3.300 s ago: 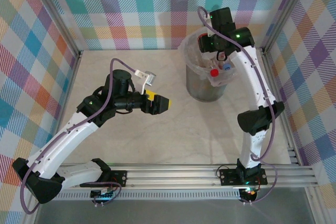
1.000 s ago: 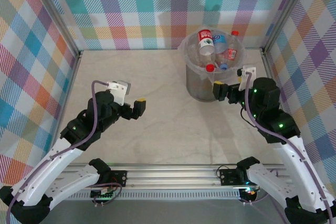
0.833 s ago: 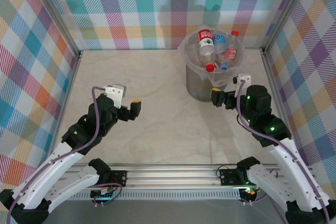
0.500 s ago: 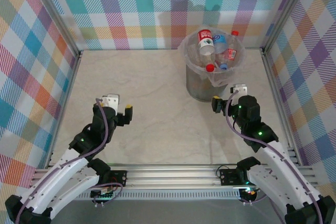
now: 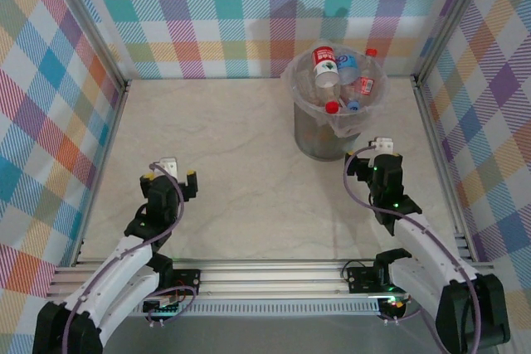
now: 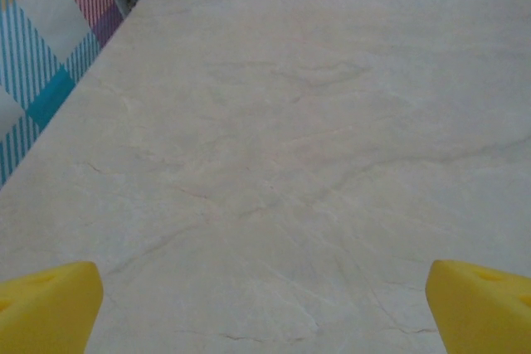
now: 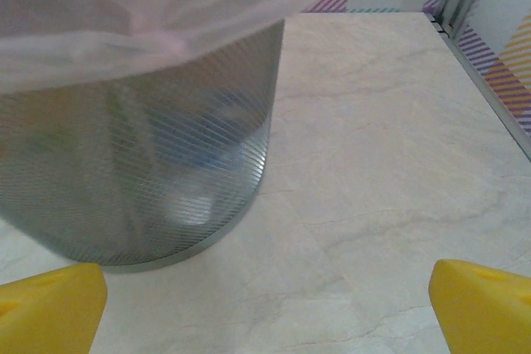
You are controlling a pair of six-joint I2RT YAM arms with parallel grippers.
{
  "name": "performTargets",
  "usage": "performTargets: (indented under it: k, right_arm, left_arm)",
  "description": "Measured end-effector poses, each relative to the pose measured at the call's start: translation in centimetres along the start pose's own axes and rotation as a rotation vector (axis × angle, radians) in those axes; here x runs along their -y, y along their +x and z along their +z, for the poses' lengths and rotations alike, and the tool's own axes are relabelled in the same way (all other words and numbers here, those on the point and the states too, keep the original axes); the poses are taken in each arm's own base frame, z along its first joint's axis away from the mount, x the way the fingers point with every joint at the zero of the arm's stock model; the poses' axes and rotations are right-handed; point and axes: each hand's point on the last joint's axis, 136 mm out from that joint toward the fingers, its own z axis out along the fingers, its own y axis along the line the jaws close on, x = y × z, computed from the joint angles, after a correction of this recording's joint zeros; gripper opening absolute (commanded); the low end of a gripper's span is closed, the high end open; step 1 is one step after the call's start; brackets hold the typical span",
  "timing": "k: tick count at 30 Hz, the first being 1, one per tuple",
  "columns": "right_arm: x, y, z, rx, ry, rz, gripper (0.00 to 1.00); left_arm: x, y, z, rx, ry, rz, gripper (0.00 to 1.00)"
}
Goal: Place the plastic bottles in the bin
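Grey bin (image 5: 319,143) holds the plastic bottles (image 5: 336,72). Left gripper (image 6: 264,304) and right gripper (image 7: 265,304) spread wide, empty. Task likely done; next, park arms.

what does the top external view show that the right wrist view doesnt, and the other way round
From above: the plastic bottles heaped in the mouth of the bin, and the left gripper, open, low on the left. From the right wrist: the fine grey mesh of the bin's wall close up, with blurred shapes behind it. Both: the bin, its clear bag, the marble table and the open right gripper.
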Motion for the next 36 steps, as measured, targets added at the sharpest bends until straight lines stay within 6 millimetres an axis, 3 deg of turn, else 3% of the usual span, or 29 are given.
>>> performTargets:
  k: [8, 19, 25, 29, 36]
  right_arm:
    - [1.3, 2.2, 3.0, 0.012, 0.028, -0.002, 1.00]
    - [2.2, 2.5, 6.2, 0.078, 0.002, 0.045, 1.00]
    - [2.2, 5.3, 7.1, 0.052, -0.018, 0.055, 1.00]
    - [1.6, 5.0, 7.5, 0.059, -0.050, 0.054, 1.00]
    - [1.8, 2.4, 9.0, 0.074, -0.032, 0.068, 1.00]
  left_arm:
    - [0.2, 0.5, 2.3, 0.020, 0.001, 0.003, 1.00]
    - [2.3, 1.4, 5.6, 0.016, 0.054, 0.044, 1.00]
    - [3.8, 1.2, 7.7, 0.033, 0.104, 0.051, 1.00]
    - [4.4, 0.8, 8.9, 0.062, 0.121, 0.034, 1.00]
    - [4.1, 1.1, 10.4, 0.053, 0.142, 0.004, 1.00]
